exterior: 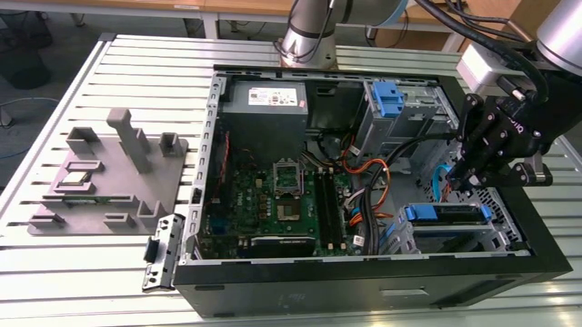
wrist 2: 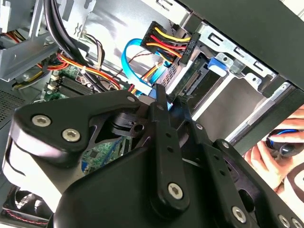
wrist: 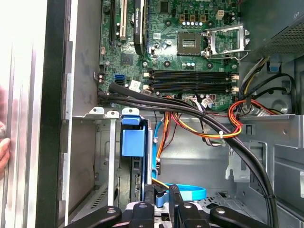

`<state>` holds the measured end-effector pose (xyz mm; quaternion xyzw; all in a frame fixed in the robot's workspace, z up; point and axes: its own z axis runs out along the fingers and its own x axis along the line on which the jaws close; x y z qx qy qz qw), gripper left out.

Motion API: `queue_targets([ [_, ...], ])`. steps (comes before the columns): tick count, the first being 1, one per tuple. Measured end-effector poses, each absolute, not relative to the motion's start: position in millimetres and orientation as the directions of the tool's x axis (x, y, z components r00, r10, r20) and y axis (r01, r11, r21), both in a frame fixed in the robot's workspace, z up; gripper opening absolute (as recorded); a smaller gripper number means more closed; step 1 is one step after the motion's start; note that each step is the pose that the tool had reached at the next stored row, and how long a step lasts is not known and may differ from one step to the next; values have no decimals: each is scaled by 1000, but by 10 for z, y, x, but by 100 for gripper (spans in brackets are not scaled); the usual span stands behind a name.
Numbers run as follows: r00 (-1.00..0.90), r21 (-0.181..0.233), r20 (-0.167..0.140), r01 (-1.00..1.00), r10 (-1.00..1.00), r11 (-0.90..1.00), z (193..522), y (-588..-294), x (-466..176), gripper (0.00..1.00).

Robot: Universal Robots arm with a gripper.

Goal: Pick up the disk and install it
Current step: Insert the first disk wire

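Slatted metal bench carries the open computer case — the disk sits seated in its bay, install nearly finished, while the gripper hovers above, fingers part open.

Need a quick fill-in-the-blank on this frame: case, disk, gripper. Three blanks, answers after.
1. In the exterior view the gripper hangs over the open computer ____.
2. The disk sits in a drive bay, and its plastic rails are coloured ____.
3. In the exterior view the grey power supply sits toward the exterior view's ____ of the upright blue latch.

Missing words: case; blue; left
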<state>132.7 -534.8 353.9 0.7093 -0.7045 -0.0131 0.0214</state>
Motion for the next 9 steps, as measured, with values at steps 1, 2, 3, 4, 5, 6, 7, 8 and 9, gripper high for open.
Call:
queue_targets([
  [1,7,49,12,-999,-1000,-7,3539,-5348,1327,27],
  [2,7,49,12,-999,-1000,-6,3539,-5348,1328,27],
  [3,3,49,13,-999,-1000,-2,3538,-5351,1328,27],
  [4,-3,49,15,-999,-1000,3,3537,-5352,1328,27],
  [5,-8,49,17,-999,-1000,9,3535,-5353,1328,27],
  [6,-14,49,19,-999,-1000,15,3533,-5353,1328,27],
  [7,-21,49,22,-999,-1000,22,3530,-5353,1328,27],
  [8,-28,48,26,-998,-999,29,3527,-5354,1328,27],
  [9,-35,48,30,-998,-999,37,3525,-5353,1328,27],
])
